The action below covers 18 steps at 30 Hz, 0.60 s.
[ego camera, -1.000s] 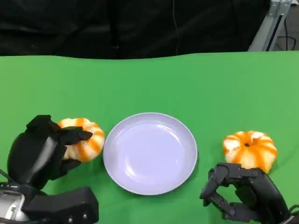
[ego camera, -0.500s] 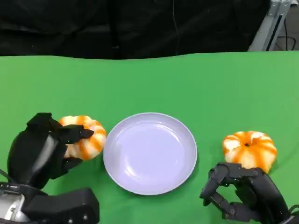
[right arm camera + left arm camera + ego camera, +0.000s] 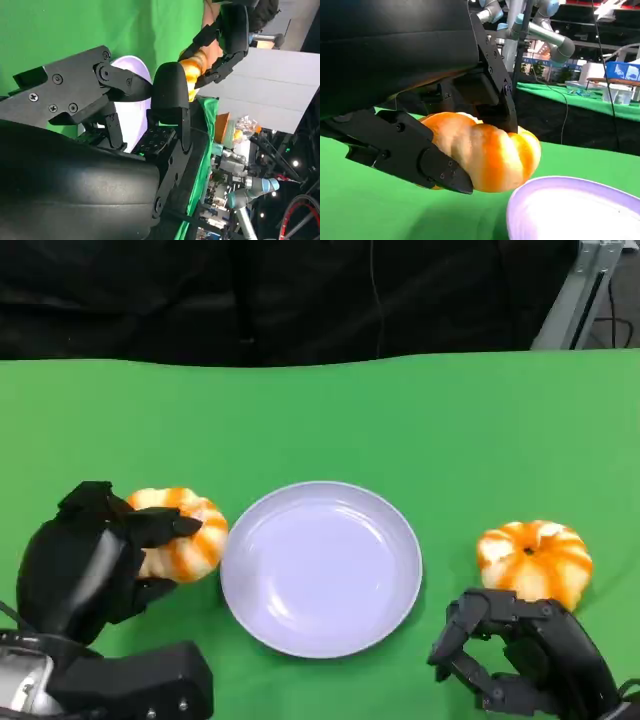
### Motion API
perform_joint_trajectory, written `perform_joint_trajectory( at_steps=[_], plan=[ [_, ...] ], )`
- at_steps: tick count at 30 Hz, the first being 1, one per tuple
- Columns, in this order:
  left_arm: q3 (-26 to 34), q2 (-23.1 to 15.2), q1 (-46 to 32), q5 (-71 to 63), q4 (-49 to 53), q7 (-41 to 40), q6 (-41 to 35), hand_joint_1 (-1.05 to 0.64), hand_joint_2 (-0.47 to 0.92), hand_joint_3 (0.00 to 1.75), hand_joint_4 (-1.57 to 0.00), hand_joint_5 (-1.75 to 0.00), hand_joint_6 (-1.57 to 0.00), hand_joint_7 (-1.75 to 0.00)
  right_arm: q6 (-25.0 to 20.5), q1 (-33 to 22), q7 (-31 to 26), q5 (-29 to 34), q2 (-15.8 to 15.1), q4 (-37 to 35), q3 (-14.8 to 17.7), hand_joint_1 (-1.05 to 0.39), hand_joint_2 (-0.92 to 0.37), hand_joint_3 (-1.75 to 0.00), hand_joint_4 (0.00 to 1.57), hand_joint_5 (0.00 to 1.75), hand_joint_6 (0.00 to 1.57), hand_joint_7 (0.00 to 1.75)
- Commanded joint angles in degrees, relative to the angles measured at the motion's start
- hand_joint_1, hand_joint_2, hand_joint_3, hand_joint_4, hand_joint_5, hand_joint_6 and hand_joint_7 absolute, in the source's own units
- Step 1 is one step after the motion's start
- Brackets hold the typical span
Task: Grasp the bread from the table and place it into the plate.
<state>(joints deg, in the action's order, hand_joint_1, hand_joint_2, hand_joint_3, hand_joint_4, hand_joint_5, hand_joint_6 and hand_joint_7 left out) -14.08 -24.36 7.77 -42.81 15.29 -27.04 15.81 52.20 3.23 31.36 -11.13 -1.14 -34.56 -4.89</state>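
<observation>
Orange-striped bread [image 3: 182, 533] sits grasped in the left hand [image 3: 90, 560], beside the plate [image 3: 320, 567].

Head view: bright, even overhead light, sharp throughout; soft small shadows under plate [image 3: 320, 568] rim and bread [image 3: 178, 533]. Backdrop behind table [image 3: 400, 420] very dark. Faint sheen on plate, no hard glare. Left wrist view: bread lit warm, bkgd slightly soft. Right wrist view: hand [image 3: 125, 135] shell close, dim; far lamps flare.
</observation>
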Motion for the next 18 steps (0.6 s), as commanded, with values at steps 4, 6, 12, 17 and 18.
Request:
perform_joint_trajectory(
  at_steps=[4,6,12,17,18],
  plan=[
    [0.76,-0.79,-0.38,-0.09,-0.84,0.30,-0.12,-0.06,0.92,0.02,-0.64,-1.39,-1.04,-0.47,0.01,0.20,-0.11,-0.22,-0.85,0.03,0.81,-0.11,-0.70,-0.76,0.75,1.51,0.85,1.09],
    [0.76,-0.79,-0.38,-0.08,-0.85,0.30,-0.12,-0.06,0.92,0.02,-0.64,-1.39,-1.04,-0.47,0.01,0.20,-0.11,-0.22,-0.85,0.03,0.81,-0.11,-0.70,-0.76,0.75,1.51,0.85,1.09],
    [0.76,-0.79,-0.38,-0.09,-0.85,0.30,-0.12,-0.06,0.92,0.02,-0.64,-1.39,-1.05,-0.46,0.01,0.20,-0.11,-0.22,-0.85,0.03,0.81,-0.11,-0.70,-0.76,0.75,1.51,0.85,1.09],
    [0.83,-0.87,-0.36,0.02,-1.02,0.38,0.03,-0.05,0.92,0.02,-0.65,-1.38,-1.05,-0.46,-0.09,0.14,-0.05,-0.32,-0.83,0.09,0.79,-0.11,-0.70,-0.76,0.75,1.51,0.85,1.09],
    [0.88,-0.93,-0.35,0.11,-1.15,0.44,0.14,-0.04,0.91,0.01,-0.67,-1.35,-1.06,-0.45,-0.16,0.10,0.00,-0.39,-0.81,0.13,0.77,-0.11,-0.70,-0.76,0.75,1.51,0.85,1.09]
  ],
)
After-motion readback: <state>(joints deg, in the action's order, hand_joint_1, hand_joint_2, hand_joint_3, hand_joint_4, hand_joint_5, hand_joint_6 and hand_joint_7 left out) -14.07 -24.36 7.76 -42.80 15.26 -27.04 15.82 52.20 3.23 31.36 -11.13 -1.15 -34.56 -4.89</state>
